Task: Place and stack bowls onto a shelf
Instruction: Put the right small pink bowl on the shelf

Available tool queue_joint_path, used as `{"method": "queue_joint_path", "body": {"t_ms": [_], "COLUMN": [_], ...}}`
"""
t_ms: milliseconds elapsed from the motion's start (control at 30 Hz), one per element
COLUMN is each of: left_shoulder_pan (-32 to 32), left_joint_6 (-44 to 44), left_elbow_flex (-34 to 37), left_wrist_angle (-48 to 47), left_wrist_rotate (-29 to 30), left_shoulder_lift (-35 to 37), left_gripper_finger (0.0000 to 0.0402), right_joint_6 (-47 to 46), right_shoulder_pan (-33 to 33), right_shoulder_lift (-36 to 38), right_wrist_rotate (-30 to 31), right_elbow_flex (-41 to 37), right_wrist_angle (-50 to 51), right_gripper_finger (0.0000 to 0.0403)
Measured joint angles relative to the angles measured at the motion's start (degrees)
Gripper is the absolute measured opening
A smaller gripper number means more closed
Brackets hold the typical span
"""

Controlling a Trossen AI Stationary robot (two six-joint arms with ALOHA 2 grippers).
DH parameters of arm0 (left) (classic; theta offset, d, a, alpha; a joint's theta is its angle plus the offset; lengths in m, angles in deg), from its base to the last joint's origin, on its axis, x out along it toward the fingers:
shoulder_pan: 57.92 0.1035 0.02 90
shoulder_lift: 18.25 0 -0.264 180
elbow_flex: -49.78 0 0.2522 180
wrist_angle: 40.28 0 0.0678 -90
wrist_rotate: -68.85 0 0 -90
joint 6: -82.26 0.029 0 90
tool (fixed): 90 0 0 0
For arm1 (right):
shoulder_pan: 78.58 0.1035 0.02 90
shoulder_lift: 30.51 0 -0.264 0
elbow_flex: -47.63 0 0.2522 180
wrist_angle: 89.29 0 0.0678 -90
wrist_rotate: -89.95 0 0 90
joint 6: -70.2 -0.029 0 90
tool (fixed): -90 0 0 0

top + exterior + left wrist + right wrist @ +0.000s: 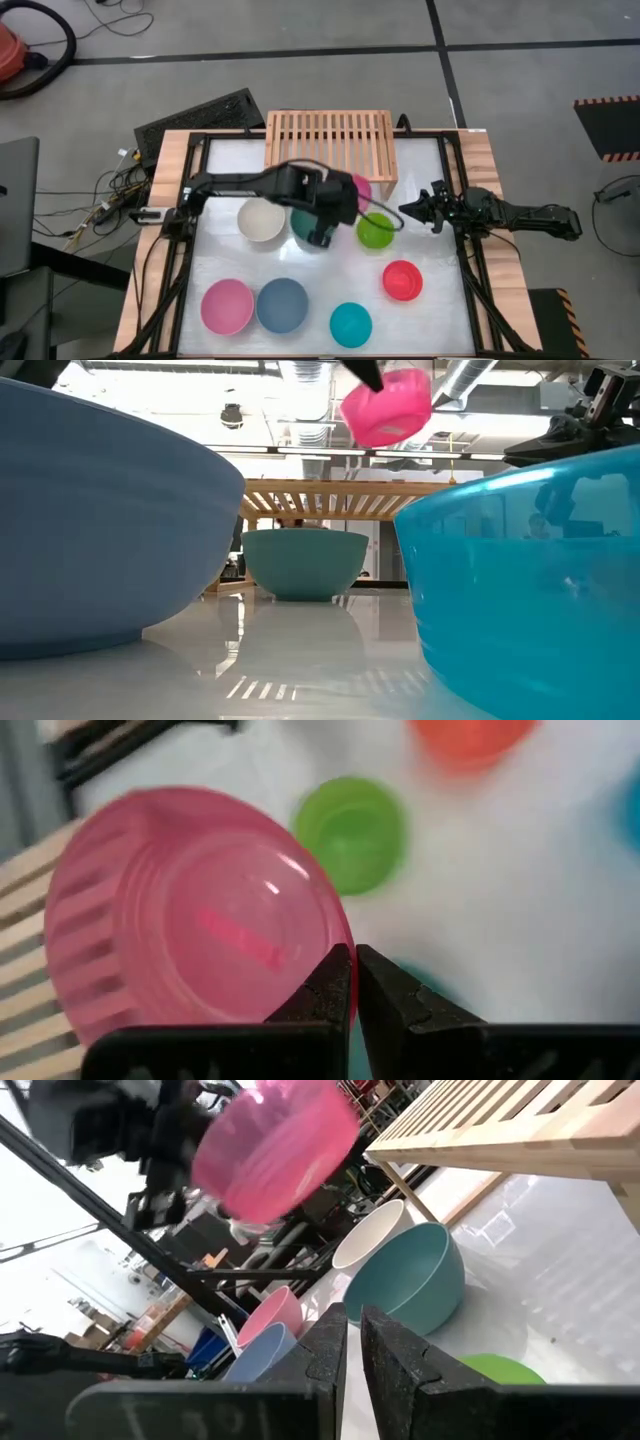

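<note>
While the left tool (352, 970) is pinching the magenta bowl (195, 915) by its rim, tilted in the air just beside the shelf (330, 145), it is risking slippage onto the surface (440, 310).

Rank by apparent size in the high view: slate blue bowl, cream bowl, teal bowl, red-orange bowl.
1. Slate blue bowl
2. Cream bowl, only slightly smaller; close call
3. Teal bowl
4. Red-orange bowl

All four sit on the table under an overhead camera, so nearness hardly skews this.
</note>
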Motion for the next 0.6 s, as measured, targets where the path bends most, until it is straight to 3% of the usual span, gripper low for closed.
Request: {"method": "queue_joint_path", "body": {"t_ms": [300,600], "left_shoulder_pan": [12.2,19.7], "left_joint_6": [4.0,-7.8], "left_elbow_flex": [-0.3,-0.3], "left_wrist_angle": [3.7,23.7], "left_wrist_rotate": [3.1,-12.6], "left_shoulder_lift": [0.1,0.4], "left_gripper_finger": [0.0000,0.0000], "right_joint_6": [-6.2,-3.1], "right_shoulder_pan": [0.0,0.0], "right_shoulder_lift": [0.0,0.0], "right_wrist_rotate": [0.0,0.0], "right_elbow_flex": [0.0,0.0], "right_wrist_angle": [-1.2,-10.2], "right_gripper_finger": [0.0063,0.0063]}}
